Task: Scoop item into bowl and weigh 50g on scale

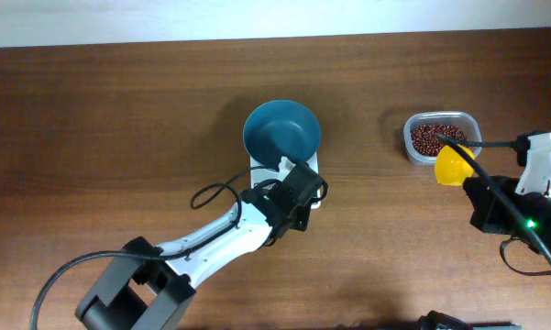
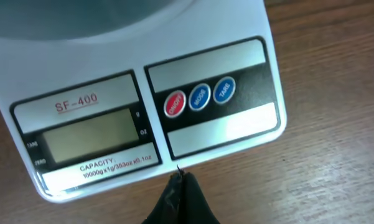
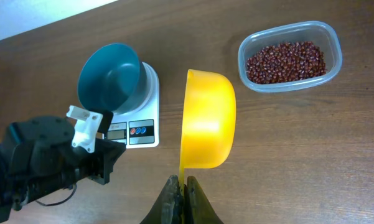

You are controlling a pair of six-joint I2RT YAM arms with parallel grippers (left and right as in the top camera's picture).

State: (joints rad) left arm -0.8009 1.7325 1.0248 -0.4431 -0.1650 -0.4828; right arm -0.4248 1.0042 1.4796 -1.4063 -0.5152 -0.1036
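Brown wood-grain bench carries everything. On it, the teal bowl sits empty on the white scale, whose display looks blank. The left claw is pinched shut on nothing, its tips hanging just before the scale's front edge, near the red button. The step in hand seems to be switching the scale on.

To do it well, the shut tips should come straight down on the button, lightly, so the scale does not slide or rock the bowl. The display should read zero with the bowl aboard before any scooping.

The right claw grips the handle of a yellow scoop. The beans lie in a clear tub, well apart from the scale.
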